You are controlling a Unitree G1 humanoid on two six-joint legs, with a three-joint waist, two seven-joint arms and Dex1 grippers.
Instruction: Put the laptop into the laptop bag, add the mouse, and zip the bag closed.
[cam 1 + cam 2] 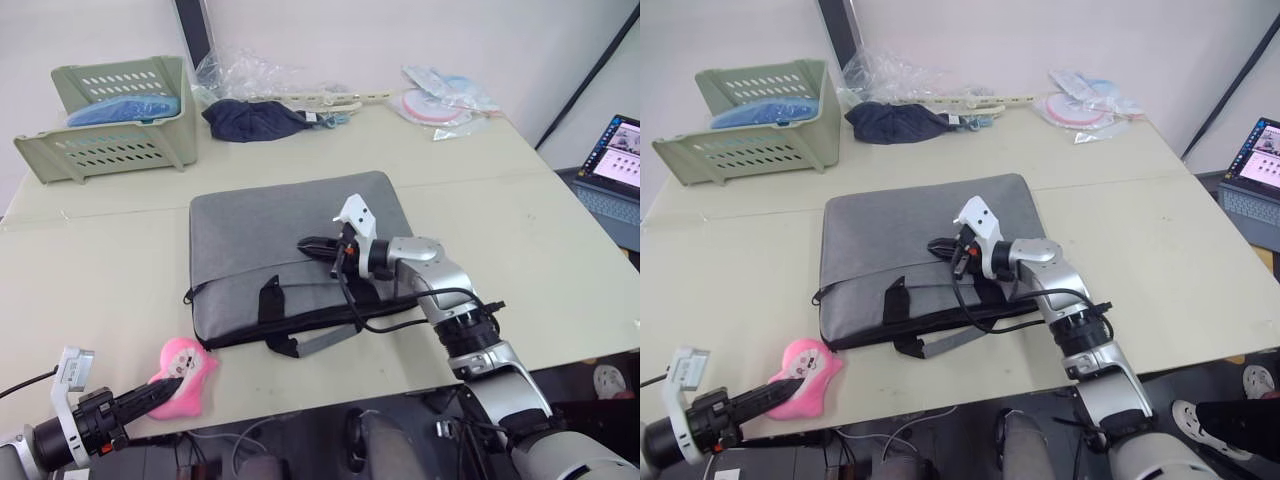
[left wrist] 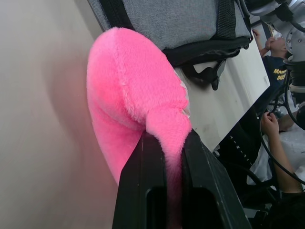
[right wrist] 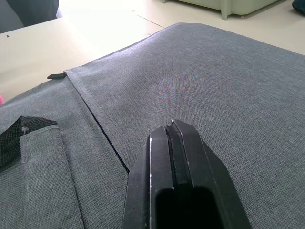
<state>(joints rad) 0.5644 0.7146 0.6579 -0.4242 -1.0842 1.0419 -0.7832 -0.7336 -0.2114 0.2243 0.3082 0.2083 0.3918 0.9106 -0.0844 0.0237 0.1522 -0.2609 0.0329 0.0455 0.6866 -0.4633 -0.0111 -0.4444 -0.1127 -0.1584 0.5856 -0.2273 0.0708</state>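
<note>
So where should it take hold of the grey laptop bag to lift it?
Probably the black strap handle on the laptop bag. It lies flat on the bag's near side, so come from the near table edge with jaws low, sliding one finger under the strap.

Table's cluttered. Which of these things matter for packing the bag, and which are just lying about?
Job:
laptop bag, under the shut right hand

Lying about:
pink plush toy, pinched in the left hand
green basket
dark cloth
plastic wrap
</note>
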